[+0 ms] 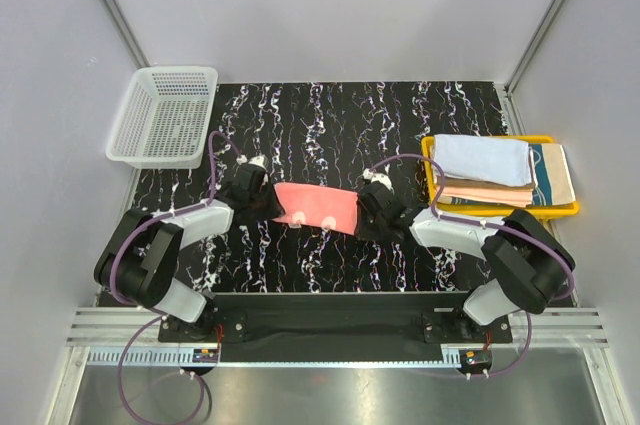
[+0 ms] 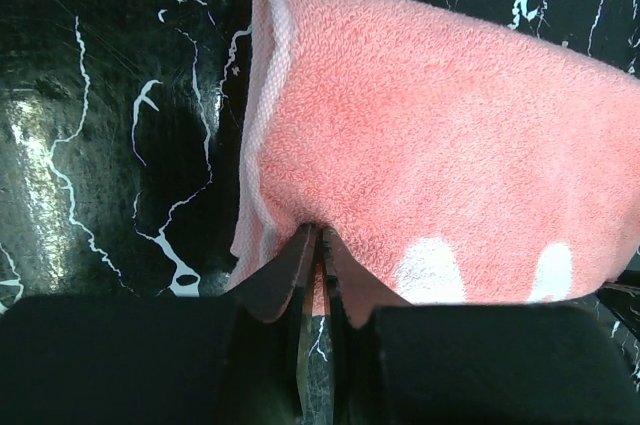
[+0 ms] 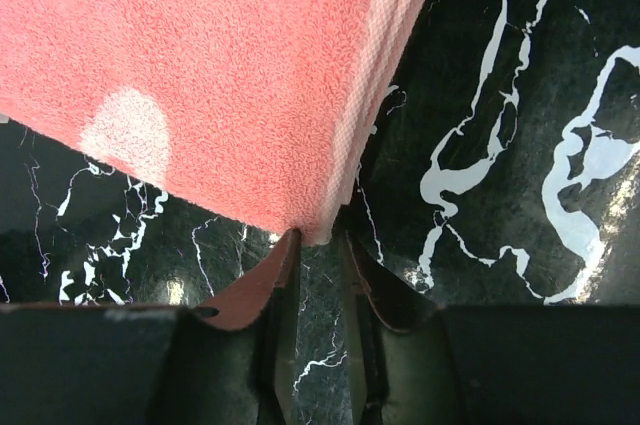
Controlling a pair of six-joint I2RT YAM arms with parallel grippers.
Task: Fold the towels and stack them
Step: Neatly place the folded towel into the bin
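Status: stack partly built, one towel in hand.

- Done, as judged: three folded towels are stacked on the yellow tray (image 1: 540, 211) at the right. The light blue-white towel (image 1: 482, 159) is on top, the pale peach towel (image 1: 480, 191) is under it, and the teal-and-cream towel (image 1: 553, 173) is seen at the right side of the pile.
- In work: the coral pink towel (image 1: 318, 207) is held over the middle of the black marbled table (image 1: 330, 125), between the two arms and well apart from the tray.
- Left gripper (image 2: 318, 250): jaws are nearly together and the towel's near left edge is pinched between them.
- Right gripper (image 3: 318, 245): the towel's near right corner is drawn to a point at the fingertips, but a gap is seen between the jaws. Whether the corner is clamped cannot be told.
- Orientation: the long axis is laid left to right across the table, with the left end slightly farther from the bases than the right end. One short end is turned toward each gripper. The white dots are seen along the near long edge.
- A doubled hem is seen at the left end, so one fold is probably in already. This is not certain.
- Left to do, as judged: the pink towel is to be finished and put on the pile. The white mesh basket (image 1: 175, 70) at far left is not involved.
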